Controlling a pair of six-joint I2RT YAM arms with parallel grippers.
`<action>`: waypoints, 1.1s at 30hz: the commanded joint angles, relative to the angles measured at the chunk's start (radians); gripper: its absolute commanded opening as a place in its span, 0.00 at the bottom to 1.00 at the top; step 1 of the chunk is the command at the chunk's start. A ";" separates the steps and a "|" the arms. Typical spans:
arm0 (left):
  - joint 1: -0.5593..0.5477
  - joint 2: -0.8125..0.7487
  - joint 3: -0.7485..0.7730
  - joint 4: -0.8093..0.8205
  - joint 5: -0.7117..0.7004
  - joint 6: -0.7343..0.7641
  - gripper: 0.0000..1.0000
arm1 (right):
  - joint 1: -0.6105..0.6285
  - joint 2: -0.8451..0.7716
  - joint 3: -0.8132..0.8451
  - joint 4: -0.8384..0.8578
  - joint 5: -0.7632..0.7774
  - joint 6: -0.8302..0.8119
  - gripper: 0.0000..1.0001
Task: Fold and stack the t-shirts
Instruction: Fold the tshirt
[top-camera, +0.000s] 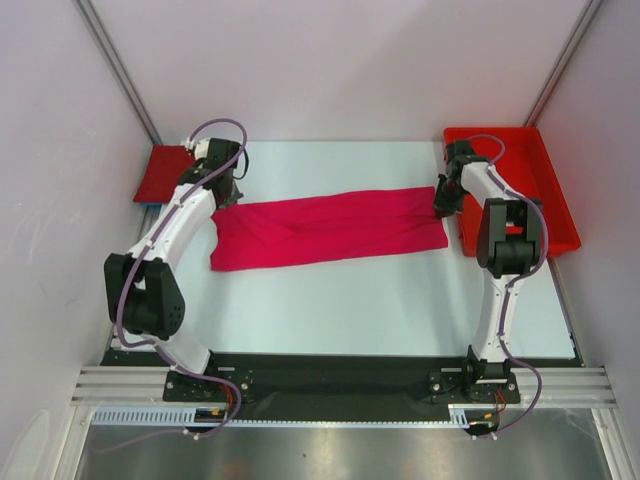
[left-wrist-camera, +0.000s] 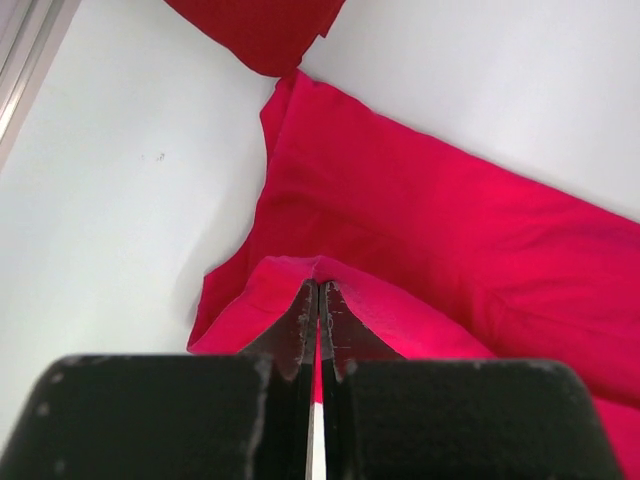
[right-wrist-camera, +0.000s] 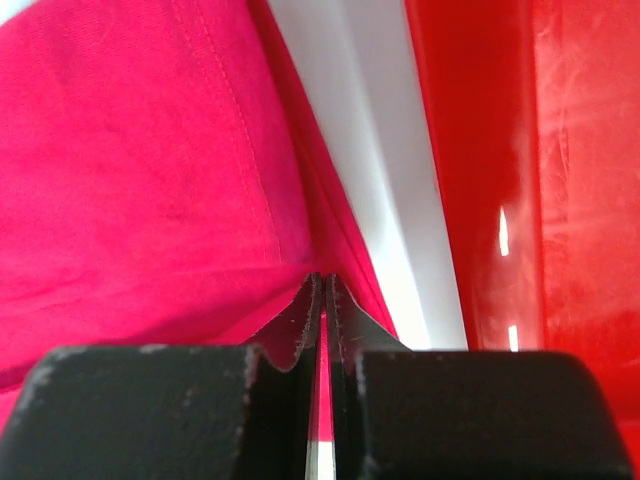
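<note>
Trouble: the pink t-shirt (top-camera: 330, 228) could slip out, as left gripper (left-wrist-camera: 318, 288) and right gripper (right-wrist-camera: 322, 278) pinch only its thin edges.

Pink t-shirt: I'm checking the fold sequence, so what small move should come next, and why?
Probably lift both ends together a little and draw the far edge toward the near edge. The pink t-shirt lies as a long strip on the table, and the left gripper and right gripper are each shut at one end.
</note>
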 joint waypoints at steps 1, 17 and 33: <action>0.013 0.035 0.053 0.039 0.003 0.008 0.00 | -0.008 0.020 0.055 0.012 0.002 0.003 0.04; 0.016 0.207 0.179 0.059 0.072 0.046 0.00 | -0.007 0.065 0.120 -0.005 0.001 0.005 0.11; 0.041 -0.091 0.025 -0.040 0.087 0.078 0.81 | 0.165 -0.072 0.201 -0.008 -0.065 0.023 0.59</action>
